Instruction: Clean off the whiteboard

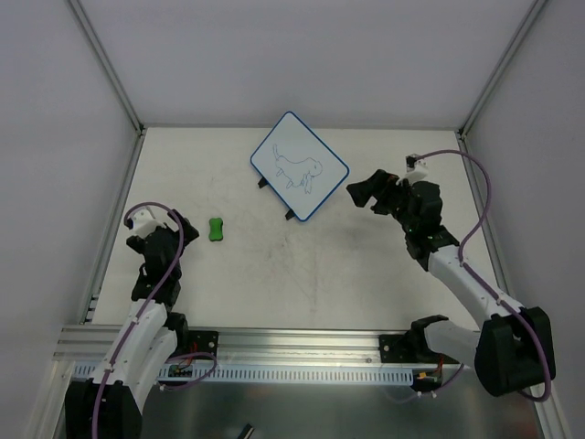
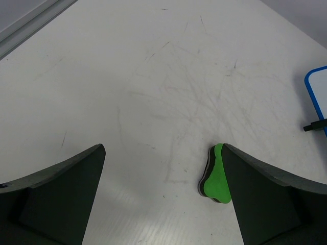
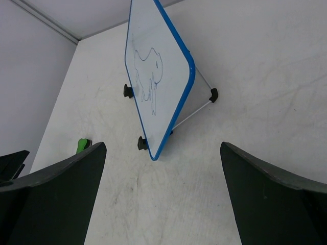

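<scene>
The whiteboard [image 1: 300, 165] stands tilted on black feet and a thin wire stand at the back middle of the table, with a blue rim and a blue line drawing. It fills the upper middle of the right wrist view [image 3: 156, 76]; one corner shows in the left wrist view [image 2: 319, 92]. The small green eraser [image 1: 217, 229] lies flat on the table to its left. My left gripper [image 1: 169, 242] is open and empty, with the eraser [image 2: 217, 178] just beside its right finger. My right gripper [image 1: 375, 187] is open and empty, just right of the board's near corner [image 3: 162, 148].
White enclosure walls with metal corner posts [image 1: 114, 78] surround the table on three sides. An aluminium rail [image 1: 292, 343] runs along the near edge by the arm bases. The table surface [image 1: 302, 274] is scuffed.
</scene>
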Action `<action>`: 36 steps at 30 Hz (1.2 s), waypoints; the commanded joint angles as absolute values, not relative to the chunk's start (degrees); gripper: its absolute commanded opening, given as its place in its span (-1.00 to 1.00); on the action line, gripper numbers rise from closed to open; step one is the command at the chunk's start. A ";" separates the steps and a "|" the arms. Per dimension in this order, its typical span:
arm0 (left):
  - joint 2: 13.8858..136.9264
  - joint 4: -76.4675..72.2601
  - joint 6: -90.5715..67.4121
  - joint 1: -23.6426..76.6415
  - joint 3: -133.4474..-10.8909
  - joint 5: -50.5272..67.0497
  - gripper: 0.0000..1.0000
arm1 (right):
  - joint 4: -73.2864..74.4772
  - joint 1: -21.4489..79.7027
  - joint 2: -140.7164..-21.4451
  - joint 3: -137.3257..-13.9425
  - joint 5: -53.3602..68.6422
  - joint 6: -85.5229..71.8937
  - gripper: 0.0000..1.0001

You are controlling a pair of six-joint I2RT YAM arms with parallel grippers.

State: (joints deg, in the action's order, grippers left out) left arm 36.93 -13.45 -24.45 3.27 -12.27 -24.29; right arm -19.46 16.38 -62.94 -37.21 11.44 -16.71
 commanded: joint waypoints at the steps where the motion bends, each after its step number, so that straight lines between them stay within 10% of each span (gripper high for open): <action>1: 37.26 -12.50 -27.22 2.90 -12.65 -27.22 0.98 | -27.94 16.70 -67.40 -39.20 9.58 -18.11 0.99; 7: 37.71 -12.13 -28.48 2.90 -12.92 -26.02 0.98 | -49.18 16.52 -75.93 -32.62 12.21 -17.58 0.98; 36: 43.76 -7.47 -27.77 2.99 -17.92 -21.53 0.98 | -59.59 12.92 -97.99 -46.14 25.74 -23.37 0.74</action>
State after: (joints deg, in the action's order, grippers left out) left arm 42.81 -8.03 -26.83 3.27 -15.05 -22.74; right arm -55.13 13.34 -96.64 -43.29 22.70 -22.09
